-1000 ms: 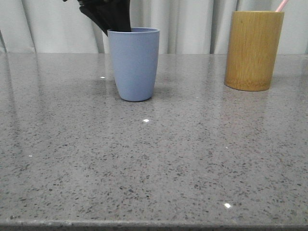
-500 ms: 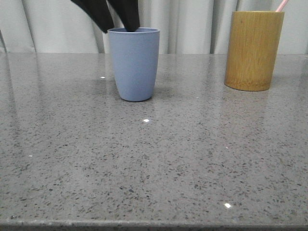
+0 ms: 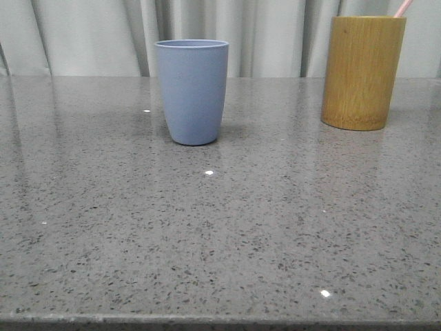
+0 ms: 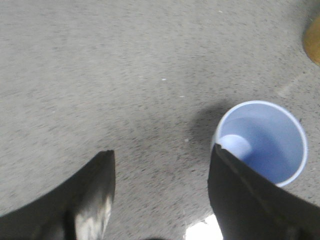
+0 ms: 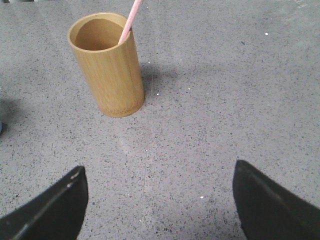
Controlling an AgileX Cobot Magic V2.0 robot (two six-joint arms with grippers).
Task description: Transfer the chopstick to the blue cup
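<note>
From where I sat, the grey speckled surface [image 3: 220,241] was nearest to me, with nothing on its front part. Further back stood the blue cup [image 3: 192,91], upright. My left hand [image 4: 160,200] hung above and just beside it, fingers spread wide, holding nothing. Looking down through that wrist camera, I could see into the cup [image 4: 261,141], and no stick was in it.

Further back and off to the right stood the bamboo cup [image 3: 364,72]. One pale pink chopstick [image 5: 130,21] leaned on its rim, with only the top end poking out. I could not tell if more sticks were hidden inside. My right hand [image 5: 160,200] hung well apart from it, also wide open and empty.

I guessed the chopstick was very light, stiff and smooth, so it could slip or spin in a loose pinch. I thought the best place to pinch it was the bare part just above the rim, then lift straight up. The bamboo cup looked tall, so a sideways tug might tip it over.
</note>
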